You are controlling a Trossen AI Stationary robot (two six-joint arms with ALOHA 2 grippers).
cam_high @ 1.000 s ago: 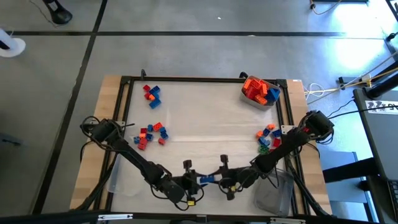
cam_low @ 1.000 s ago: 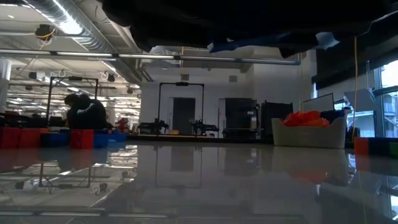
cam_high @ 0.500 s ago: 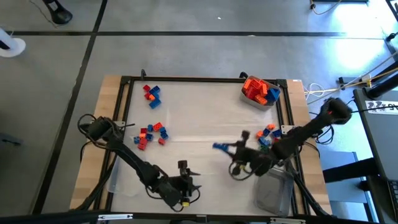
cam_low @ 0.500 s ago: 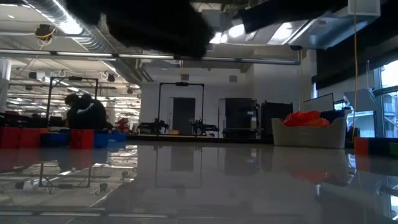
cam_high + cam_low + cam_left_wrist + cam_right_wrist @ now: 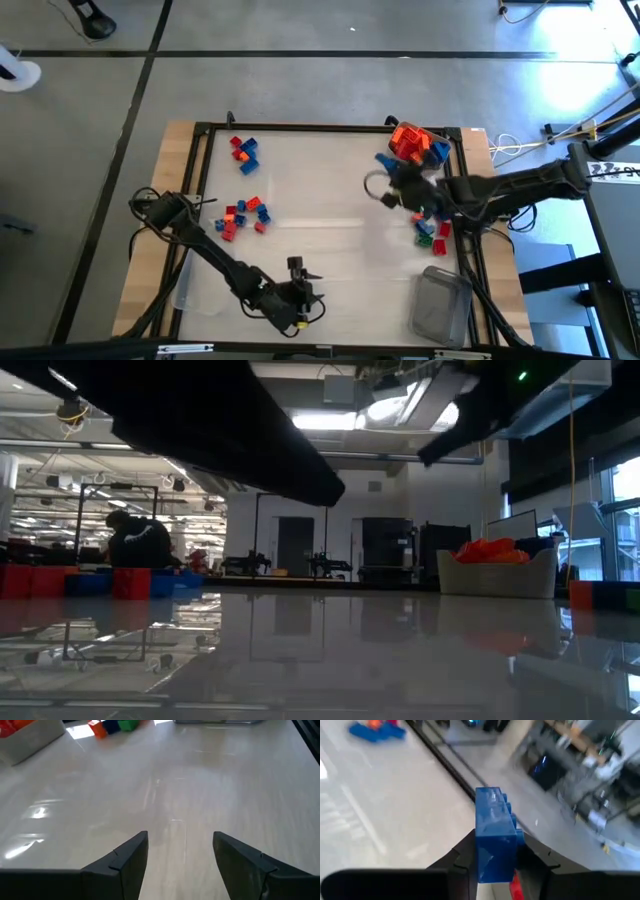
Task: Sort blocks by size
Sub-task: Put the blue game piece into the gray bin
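Observation:
The blocks lie in loose piles: two at the table's left [image 5: 243, 150] [image 5: 244, 214] and one at the right [image 5: 430, 222]. More orange and blue ones fill a tub [image 5: 418, 147] at the far right corner. One blue block [image 5: 494, 832] is up in the air, with my right gripper [image 5: 495, 857] shut on it. In the high view that gripper [image 5: 385, 180] hovers just left of the tub. My left gripper [image 5: 180, 845] stands open over bare table near the front edge [image 5: 305, 272], with nothing between its fingers. My right gripper pinches the blue block between its two fingers, on two opposite sides [image 5: 487, 862] near the end closest to the wrist. The rest of the block sticks out past the fingertips [image 5: 462, 857]. The block is lifted clear of the table.
A clear tub [image 5: 445, 305] stands at the near right corner. A black frame [image 5: 330, 127] rims the table. The wide middle of the tabletop [image 5: 320, 200] is bare. In the low view a person [image 5: 135, 545] shows in the room beyond the table.
My right gripper has swung up from the near edge, where it met my left gripper at the blue block. It has gone toward the table's far right, to beside the tub, and carried the block along. My left gripper has stayed near the front edge.

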